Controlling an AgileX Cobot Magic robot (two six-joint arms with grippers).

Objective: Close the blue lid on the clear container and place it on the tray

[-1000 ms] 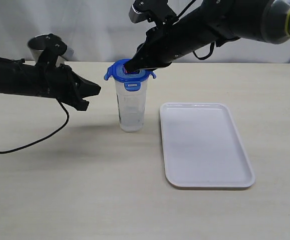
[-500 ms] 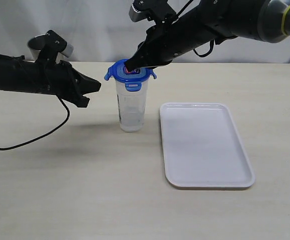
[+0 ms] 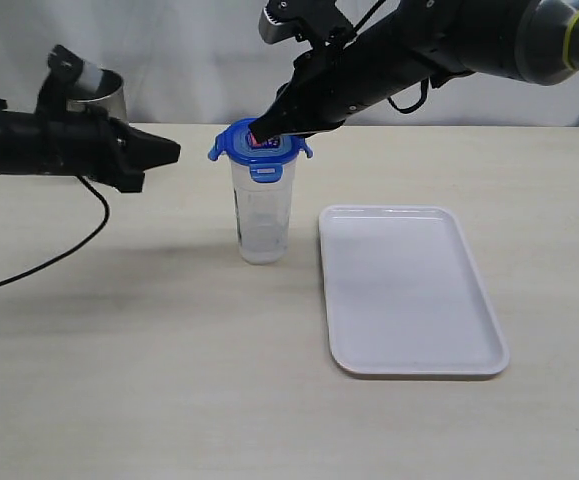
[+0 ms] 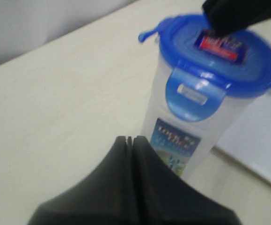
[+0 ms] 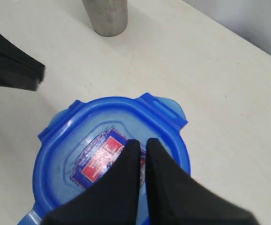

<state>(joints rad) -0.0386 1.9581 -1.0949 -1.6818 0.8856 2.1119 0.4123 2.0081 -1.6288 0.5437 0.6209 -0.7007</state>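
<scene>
left fingers (image 3: 161, 152) shut, empty, pulled back leftward off clear container (image 3: 262, 215) | blue lid (image 3: 259, 148) seated, side tabs apparently unlatched | right fingers (image 3: 274, 122) shut, empty, pressing lid top | container on table just left of tray (image 3: 409, 362), not yet placed

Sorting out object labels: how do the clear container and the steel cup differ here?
The clear container is transparent; the steel cup is opaque metal. The container is capped with the blue lid, with the shut right gripper on top; the cup is uncovered. The container stands beside the tray; the cup stands farther back, behind the left arm. Both are upright.
</scene>
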